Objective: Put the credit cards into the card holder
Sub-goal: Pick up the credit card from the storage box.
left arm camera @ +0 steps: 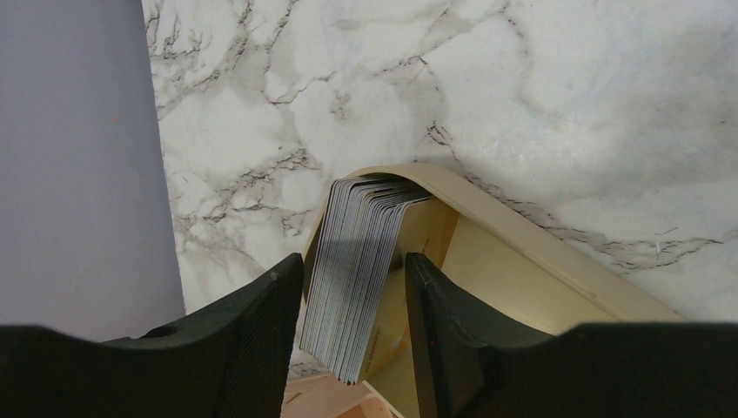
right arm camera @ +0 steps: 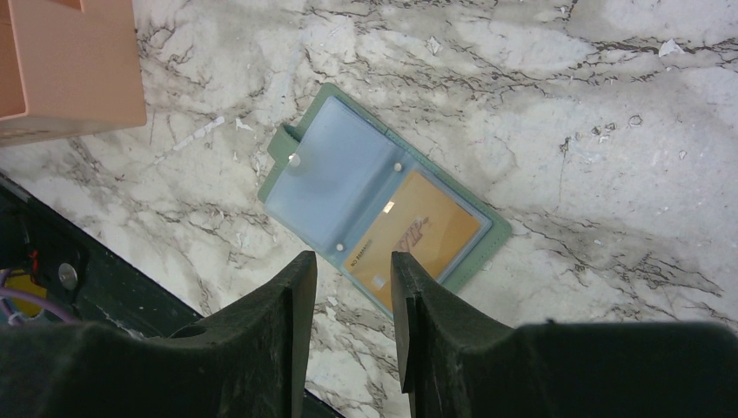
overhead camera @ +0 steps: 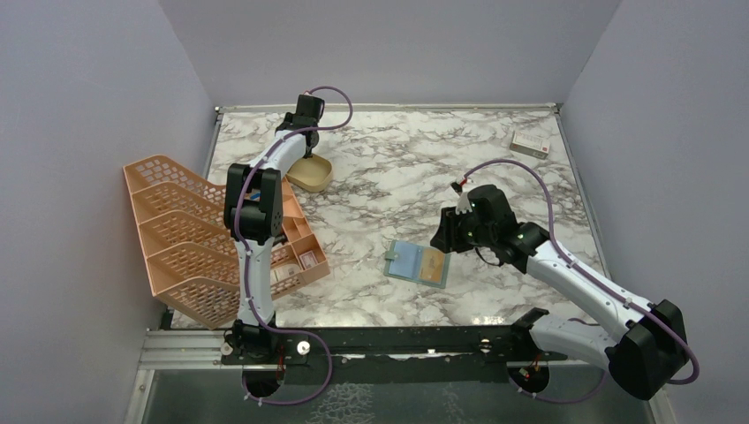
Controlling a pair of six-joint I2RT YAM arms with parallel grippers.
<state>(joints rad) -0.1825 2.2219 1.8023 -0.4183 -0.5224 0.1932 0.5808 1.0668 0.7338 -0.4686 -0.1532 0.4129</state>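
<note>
The card holder (overhead camera: 417, 263) lies open on the marble, grey-green rim round pale blue pockets (right arm camera: 331, 174). One tan-orange credit card (right arm camera: 418, 235) sits in its right pocket. More credit cards stand on edge as a thick stack (left arm camera: 361, 270) inside a gold tin (left arm camera: 522, 235) at the back left (overhead camera: 311, 174). My left gripper (left arm camera: 352, 261) hangs over that tin (overhead camera: 306, 150) with its fingers either side of the stack, open, a gap showing on the right. My right gripper (right arm camera: 352, 257) hovers open and empty by the holder's back right corner.
A pink-orange mesh rack (overhead camera: 203, 230) lies along the left side, its corner in the right wrist view (right arm camera: 70, 61). A white box with a red mark (overhead camera: 530, 144) sits at the back right. Grey walls close in three sides.
</note>
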